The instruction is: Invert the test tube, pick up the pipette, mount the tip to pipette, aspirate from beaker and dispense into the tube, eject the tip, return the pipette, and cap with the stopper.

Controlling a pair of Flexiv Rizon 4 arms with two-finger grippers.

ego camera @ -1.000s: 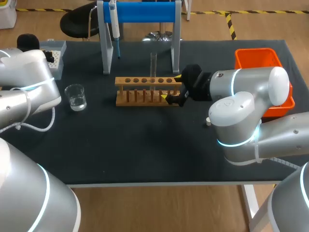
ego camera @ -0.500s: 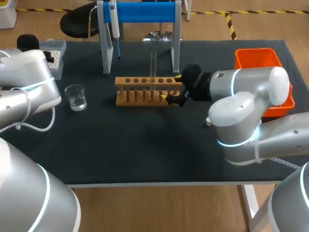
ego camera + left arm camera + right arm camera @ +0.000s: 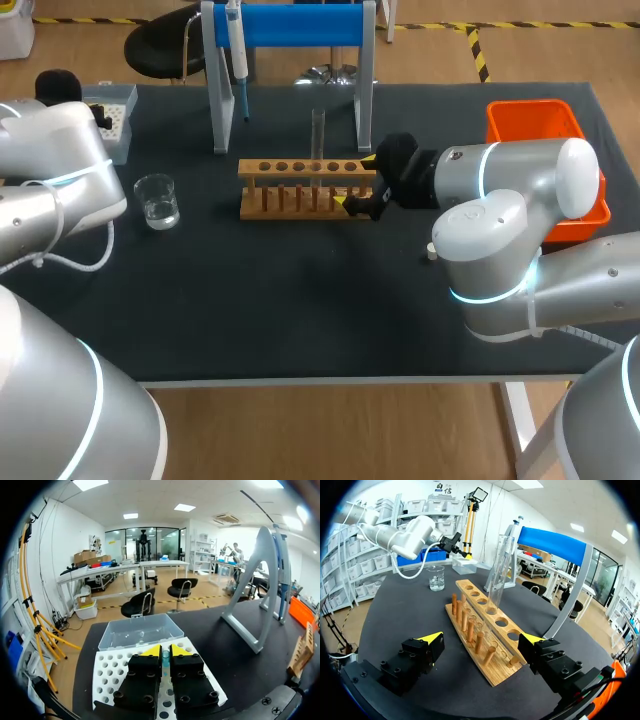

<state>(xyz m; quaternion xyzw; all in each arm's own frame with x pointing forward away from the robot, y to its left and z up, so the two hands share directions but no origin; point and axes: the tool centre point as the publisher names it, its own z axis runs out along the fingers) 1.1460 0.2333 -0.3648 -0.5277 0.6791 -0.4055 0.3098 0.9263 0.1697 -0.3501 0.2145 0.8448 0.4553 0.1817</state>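
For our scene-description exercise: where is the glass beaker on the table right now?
In the head view, the beaker stands on the table's left side, between the left arm and the wooden rack.

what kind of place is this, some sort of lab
Most likely a laboratory bench for liquid handling: a wooden test tube rack holds an upright glass test tube, a pipette hangs on a blue stand, and a beaker of clear liquid stands nearby.
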